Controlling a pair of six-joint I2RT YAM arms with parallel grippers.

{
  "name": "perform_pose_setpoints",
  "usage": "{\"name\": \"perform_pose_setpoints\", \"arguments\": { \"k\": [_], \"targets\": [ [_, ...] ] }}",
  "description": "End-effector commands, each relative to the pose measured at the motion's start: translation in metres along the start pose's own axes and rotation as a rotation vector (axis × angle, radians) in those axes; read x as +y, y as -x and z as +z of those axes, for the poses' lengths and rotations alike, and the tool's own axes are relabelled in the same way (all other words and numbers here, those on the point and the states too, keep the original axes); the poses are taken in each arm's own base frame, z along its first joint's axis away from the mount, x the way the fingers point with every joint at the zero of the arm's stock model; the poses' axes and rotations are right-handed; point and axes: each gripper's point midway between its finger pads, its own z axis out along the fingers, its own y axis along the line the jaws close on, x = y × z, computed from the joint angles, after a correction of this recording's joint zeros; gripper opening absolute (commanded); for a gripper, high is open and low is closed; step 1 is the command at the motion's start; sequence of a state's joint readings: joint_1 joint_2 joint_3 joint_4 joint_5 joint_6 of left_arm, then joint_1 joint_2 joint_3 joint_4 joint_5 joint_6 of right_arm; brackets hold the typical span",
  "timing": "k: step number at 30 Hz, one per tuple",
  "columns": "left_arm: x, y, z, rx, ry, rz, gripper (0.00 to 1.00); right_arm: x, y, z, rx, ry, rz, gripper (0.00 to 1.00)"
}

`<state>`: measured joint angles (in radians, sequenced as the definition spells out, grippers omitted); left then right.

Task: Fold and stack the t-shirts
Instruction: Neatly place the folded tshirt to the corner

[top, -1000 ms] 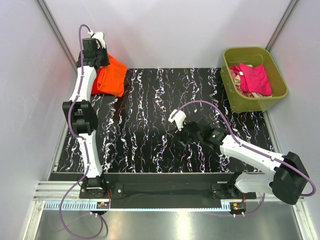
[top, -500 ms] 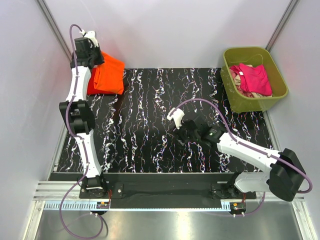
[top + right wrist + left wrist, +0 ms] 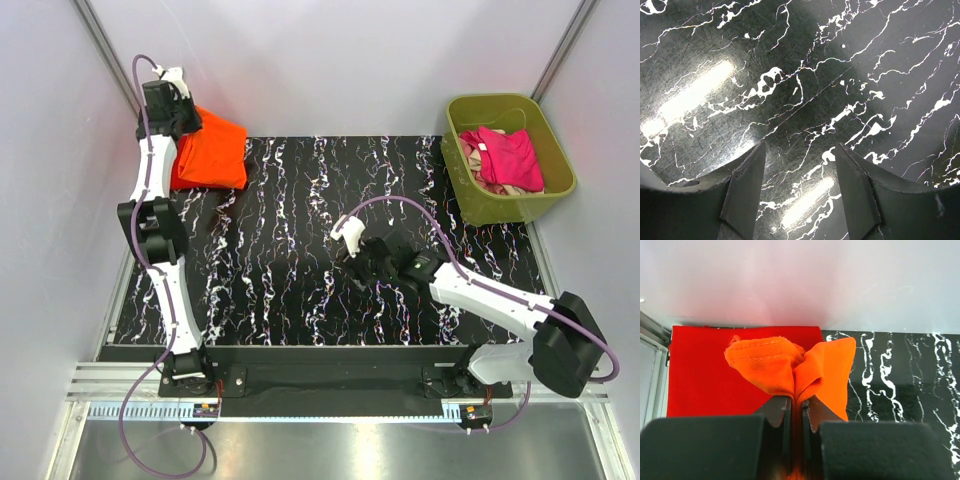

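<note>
1. Orange shirt [image 3: 215, 152]: lies at the far left corner of the mat [image 3: 300, 250], close to the back wall. It is bunched, not flat.
2. Red shirt [image 3: 700, 375]: spread flat under the orange shirt. The left wrist view shows it bare to the left of the orange cloth.
3. Left gripper [image 3: 796, 407]: jaws together, clamped on a raised fold of the orange shirt. A stitched hem stands up just beyond the tips.
4. Pink shirt [image 3: 510, 158]: crumpled in the tub [image 3: 505, 208] at the far right, lying over beige cloth [image 3: 483, 183].
5. Right gripper [image 3: 800, 150]: jaws apart, nothing between them, low over bare mat near the middle, well apart from every shirt. Contact with the mat cannot be told.
</note>
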<state>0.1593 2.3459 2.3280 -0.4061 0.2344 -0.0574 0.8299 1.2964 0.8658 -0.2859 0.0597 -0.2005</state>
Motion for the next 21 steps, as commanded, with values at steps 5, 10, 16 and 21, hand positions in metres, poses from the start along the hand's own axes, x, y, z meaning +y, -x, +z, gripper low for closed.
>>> {"name": "perform_pose_setpoints", "arguments": {
  "k": [5, 10, 16, 21],
  "targets": [
    [0.020, 0.054, -0.001, -0.182, 0.014, 0.047, 0.00, 0.002, 0.028, 0.004, -0.053, 0.024, 0.019, 0.64],
    [0.038, 0.048, 0.013, -0.202, 0.008, 0.025, 0.00, 0.003, 0.026, 0.009, -0.031, 0.033, 0.004, 0.65],
    [0.051, 0.048, 0.023, -0.240, -0.003, 0.003, 0.00, 0.004, 0.023, 0.014, -0.008, 0.043, -0.005, 0.65],
    [0.061, 0.048, 0.027, -0.267, -0.001, 0.003, 0.00, 0.007, 0.022, 0.021, 0.011, 0.058, -0.016, 0.65]
  ]
}}
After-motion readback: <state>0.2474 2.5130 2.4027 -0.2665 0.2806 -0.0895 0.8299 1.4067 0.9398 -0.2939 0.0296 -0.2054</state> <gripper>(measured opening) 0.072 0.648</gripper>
